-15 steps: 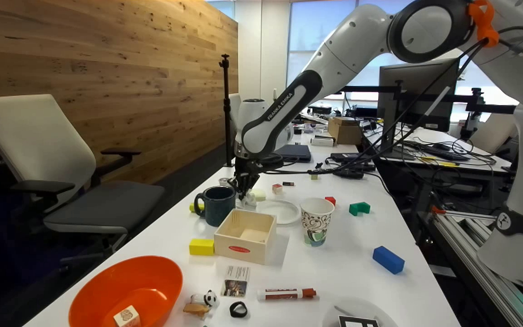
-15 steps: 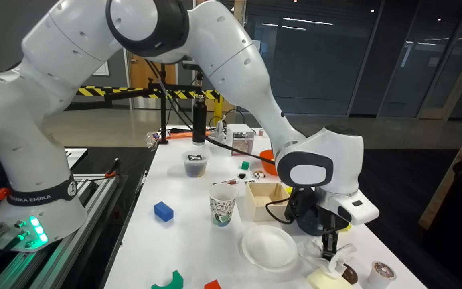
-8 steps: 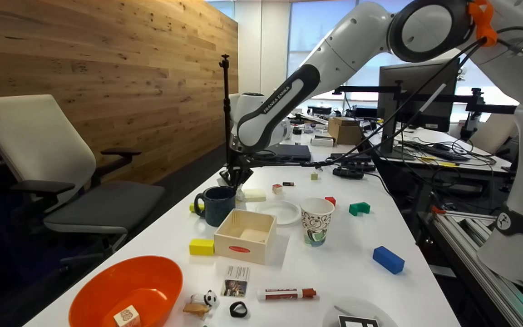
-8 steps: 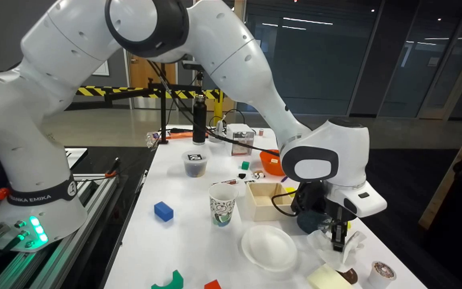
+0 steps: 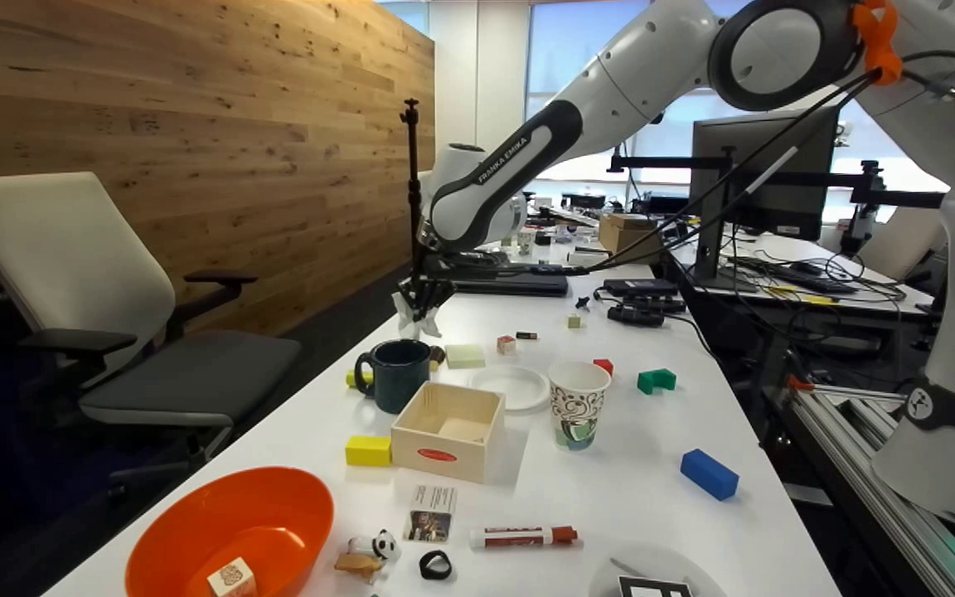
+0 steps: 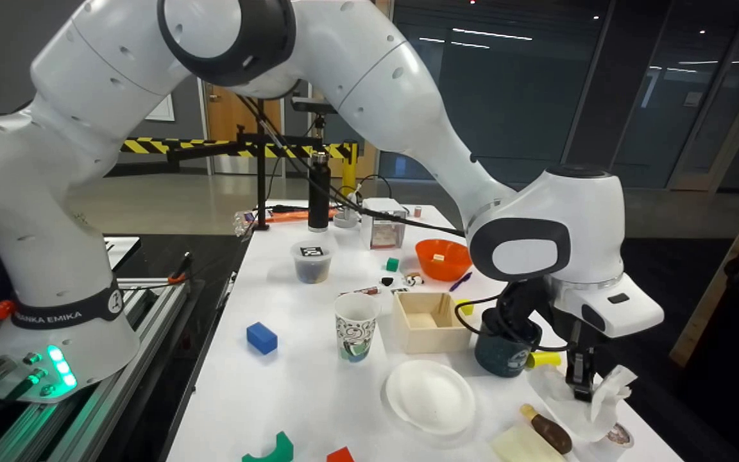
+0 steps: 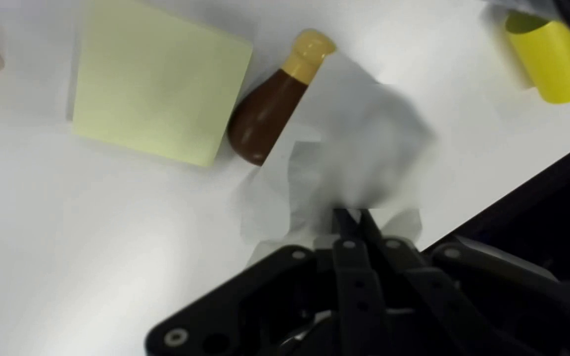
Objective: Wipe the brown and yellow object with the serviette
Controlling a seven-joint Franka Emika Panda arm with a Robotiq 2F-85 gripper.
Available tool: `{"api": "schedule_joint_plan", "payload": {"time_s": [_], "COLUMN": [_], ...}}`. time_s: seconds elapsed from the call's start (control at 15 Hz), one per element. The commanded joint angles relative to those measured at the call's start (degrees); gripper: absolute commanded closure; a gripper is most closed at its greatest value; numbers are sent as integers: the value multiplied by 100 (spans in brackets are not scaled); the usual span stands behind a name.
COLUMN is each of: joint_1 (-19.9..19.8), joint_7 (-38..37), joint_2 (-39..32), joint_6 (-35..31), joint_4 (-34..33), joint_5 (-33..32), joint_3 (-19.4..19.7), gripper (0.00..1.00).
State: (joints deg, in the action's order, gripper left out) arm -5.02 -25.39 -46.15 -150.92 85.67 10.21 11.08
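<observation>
My gripper (image 7: 356, 213) is shut on the serviette (image 7: 374, 143), a thin white paper whose loose ends hang and flare around the fingertips. In both exterior views the gripper (image 6: 581, 388) and serviette (image 6: 612, 393) hang above the table near its edge. The brown and yellow object (image 7: 270, 111), a small bottle shape with a yellow neck and dark brown body, lies on the table just beyond the serviette in the wrist view. It also shows in an exterior view (image 6: 549, 431), left of the serviette and apart from the fingers. The mug partly hides this object (image 5: 437, 356) in an exterior view.
A pale yellow square pad (image 7: 159, 81) lies against the object. Around it are a dark mug (image 6: 504, 356), a yellow cylinder (image 7: 552, 62), a white plate (image 6: 430, 398) and a small pod (image 6: 618, 436) partly behind the serviette. The table edge (image 7: 512, 190) runs close by the gripper.
My gripper has lifted and moved off the brown and yellow object toward the table edge, carrying the serviette. The object, partly covered before, now lies uncovered in the same spot.
</observation>
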Motion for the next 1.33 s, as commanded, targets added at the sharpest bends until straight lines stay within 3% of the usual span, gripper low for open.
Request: {"api": "schedule_joint_plan", "payload": {"time_s": [0.0,1.27], "joint_1": [-35,233], "joint_7": [-220,-83], "joint_2": [-71,-379], "joint_6": [57,-104], "joint_4": [-52,243], "joint_5": [16,-155], "joint_3": [142,227], "gripper": [99,99]}}
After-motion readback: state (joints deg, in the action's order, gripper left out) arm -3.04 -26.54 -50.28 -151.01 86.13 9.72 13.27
